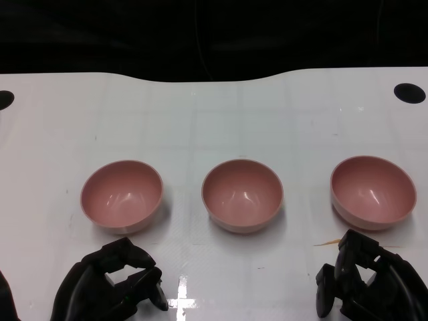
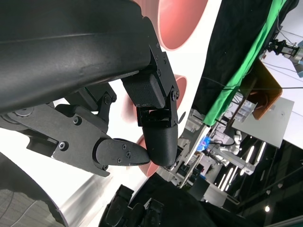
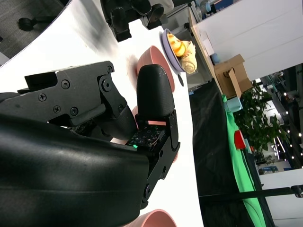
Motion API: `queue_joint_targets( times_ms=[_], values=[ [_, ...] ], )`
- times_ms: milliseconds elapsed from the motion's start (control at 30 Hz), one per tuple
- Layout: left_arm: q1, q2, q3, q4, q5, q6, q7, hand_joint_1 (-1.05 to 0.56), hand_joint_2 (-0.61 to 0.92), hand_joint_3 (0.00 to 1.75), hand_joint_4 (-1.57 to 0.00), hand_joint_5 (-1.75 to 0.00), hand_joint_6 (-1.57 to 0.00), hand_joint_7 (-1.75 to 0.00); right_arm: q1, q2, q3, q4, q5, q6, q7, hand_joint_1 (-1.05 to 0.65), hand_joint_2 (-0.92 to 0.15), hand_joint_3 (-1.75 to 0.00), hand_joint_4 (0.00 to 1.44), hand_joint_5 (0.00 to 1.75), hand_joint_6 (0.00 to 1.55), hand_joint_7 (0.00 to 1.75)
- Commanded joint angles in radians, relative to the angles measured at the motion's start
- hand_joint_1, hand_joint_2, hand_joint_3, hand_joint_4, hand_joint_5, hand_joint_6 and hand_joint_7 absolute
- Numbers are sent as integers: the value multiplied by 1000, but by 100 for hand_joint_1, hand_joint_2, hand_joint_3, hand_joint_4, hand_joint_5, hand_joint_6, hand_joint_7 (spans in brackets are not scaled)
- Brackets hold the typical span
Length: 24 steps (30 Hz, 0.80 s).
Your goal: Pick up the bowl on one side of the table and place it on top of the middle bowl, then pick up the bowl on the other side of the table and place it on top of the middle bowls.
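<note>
Three pink bowls stand upright in a row on the white table (image 1: 214, 120): the left bowl (image 1: 122, 195), the middle bowl (image 1: 242, 194) and the right bowl (image 1: 372, 192). All are empty and stand apart from each other. My left hand (image 1: 110, 284) hovers above the table just in front of the left bowl, fingers half curled, holding nothing. My right hand (image 1: 371, 281) hovers in front of the right bowl, also holding nothing. The left wrist view shows the left hand (image 2: 142, 142) with a pink bowl (image 2: 182, 21) beyond it. In the right wrist view the right hand (image 3: 142, 123) partly hides the bowls (image 3: 151, 59).
Black round holes (image 1: 409, 93) sit near the table's far corners, and the far edge meets a dark backdrop. Past the table's end, the right wrist view shows a purple plate with food (image 3: 182, 52), a green cloth and room clutter.
</note>
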Motion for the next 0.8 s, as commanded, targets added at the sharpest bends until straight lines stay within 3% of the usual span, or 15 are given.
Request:
queue_joint_targets(
  times_ms=[33, 167, 233, 300, 433, 600, 800],
  values=[
    [-1, 16, 7, -1, 1, -1, -7, -38, 81, 30, -103, -129, -115, -91, 2, -13, -7, 4, -1, -8, 3, -26, -56, -126, 80, 175, 73, 163],
    [-3, 15, 10, 4, -7, 2, -14, -38, 82, 30, -107, -119, -117, -84, -4, -11, -13, 17, -10, -49, 11, -29, -57, -120, 72, 171, 69, 149],
    [-2, 14, 11, 3, -8, 4, -10, -38, 84, 27, -109, -111, -118, -77, -4, -13, -11, 23, -44, -95, -3, -31, -57, -115, 67, 161, 69, 124],
    [1, 14, 10, -1, -3, -2, -5, -39, 84, 25, -109, -107, -116, -72, -10, -25, -5, 34, -100, -168, -9, -39, -72, -77, 54, 150, 57, 106],
    [1, 13, 10, 1, -1, -11, -7, -40, 84, 22, -107, -104, -113, -70, -36, -54, -4, 103, -215, -337, -27, -47, -90, -39, 36, 135, 34, 93],
    [-2, 13, 12, 10, -3, -9, -8, -39, 87, 15, -109, -97, -114, -65, -51, -76, -2, 162, -289, -458, -69, -62, -92, -28, 22, 107, 18, 65],
    [-2, 11, 14, 12, -4, -14, -7, -41, 88, 10, -111, -91, -115, -61, -60, -105, 3, 186, -372, -557, -125, -52, -92, -19, 8, 86, 13, 39]
  ],
)
